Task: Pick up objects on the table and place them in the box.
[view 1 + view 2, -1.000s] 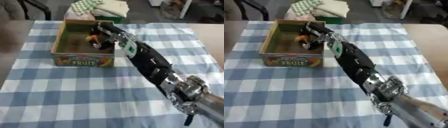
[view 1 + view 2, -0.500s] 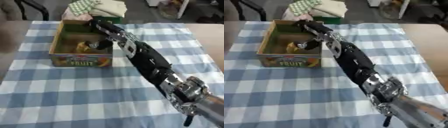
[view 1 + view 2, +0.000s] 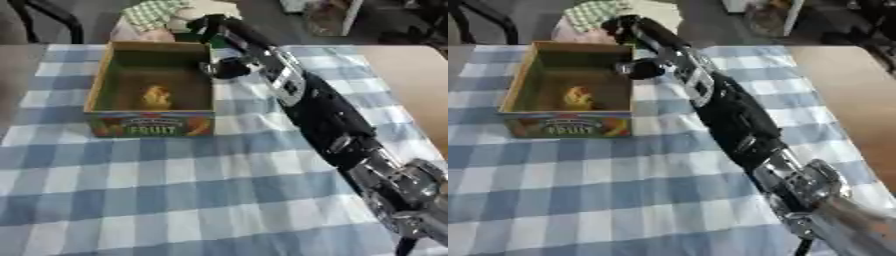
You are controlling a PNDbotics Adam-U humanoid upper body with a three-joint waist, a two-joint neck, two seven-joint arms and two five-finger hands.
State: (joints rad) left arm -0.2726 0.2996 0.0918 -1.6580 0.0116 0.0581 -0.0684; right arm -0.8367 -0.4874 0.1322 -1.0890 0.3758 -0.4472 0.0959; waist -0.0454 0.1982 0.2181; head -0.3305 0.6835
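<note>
An open cardboard fruit box [image 3: 99, 77] stands on the blue checked cloth at the far left. A small yellow object [image 3: 156, 96] lies on its floor. My right arm stretches from the lower right up to the box's far right corner. My right hand [image 3: 229, 36] hovers there, above and just outside the rim, fingers relaxed and open with nothing in them; its thumb [image 3: 227, 68] hangs beside the box's right wall. The same hand [image 3: 638, 30] shows in the right eye view. My left hand is not visible.
Folded cloths [image 3: 159, 11] lie beyond the table's far edge, with a dark chair frame [image 3: 48, 17] at the far left. Bare wooden tabletop [image 3: 413, 85] runs along the right. The checked cloth [image 3: 166, 185] stretches toward me.
A second ago my right hand was down in the box with a yellow object. It has let go, the object now lies in the box, and the hand has risen toward the far right corner.
</note>
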